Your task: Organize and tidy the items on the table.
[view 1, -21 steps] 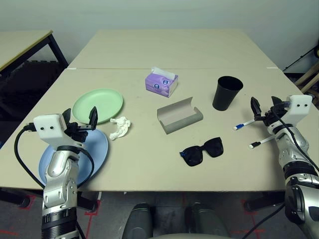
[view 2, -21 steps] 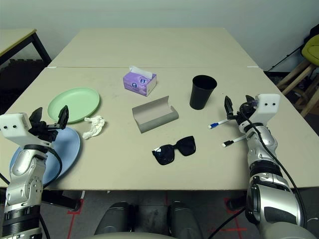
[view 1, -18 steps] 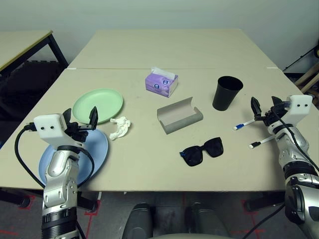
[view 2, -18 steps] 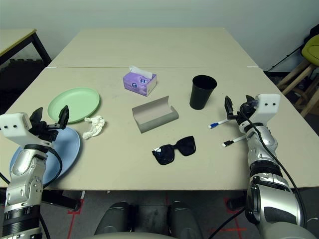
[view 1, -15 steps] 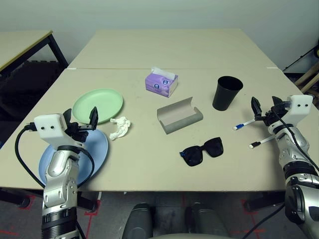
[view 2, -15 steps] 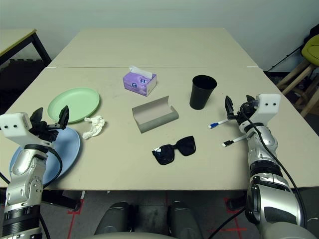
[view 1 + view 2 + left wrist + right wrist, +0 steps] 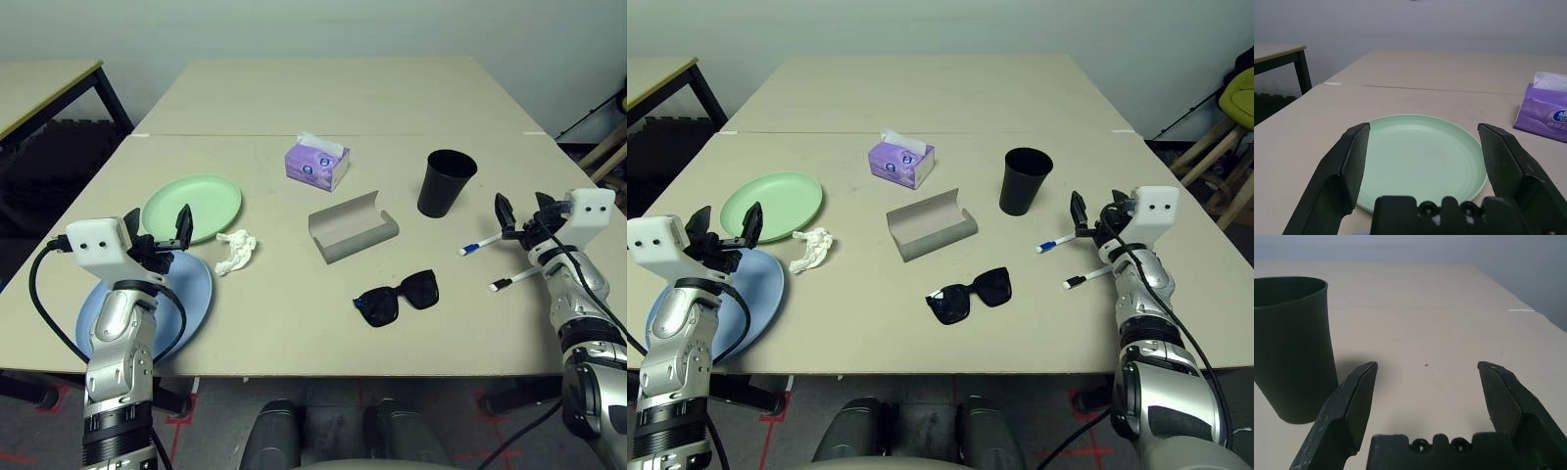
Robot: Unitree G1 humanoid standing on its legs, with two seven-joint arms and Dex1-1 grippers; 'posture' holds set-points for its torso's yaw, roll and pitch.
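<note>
Nothing on the worktop (image 7: pixel 294 323) is sorted yet, so I judge I am at the very start, choosing a first pick. My left pincer (image 7: pixel 157 228) hangs released over the blue plate (image 7: pixel 196 294), aimed at the green plate (image 7: pixel 1420 159) just beyond it; stacking the two looks like the natural opening move, and it calls for dropping low enough to catch a thin rim. My right pincer (image 7: pixel 521 215) is also spread wide and empty, just past the two white pens (image 7: pixel 495 264), which lie apart from each other near the black cup (image 7: pixel 447 182); the pens would go into that cup.

The plates are shallow and smooth, lying side by side at my left. A crumpled tissue (image 7: pixel 236 250) sits just beside them. In the middle, the grey glasses case (image 7: pixel 353 228) lies open, the black sunglasses (image 7: pixel 396 298) near it toward me. A purple tissue box (image 7: pixel 317 164) stands farther back.
</note>
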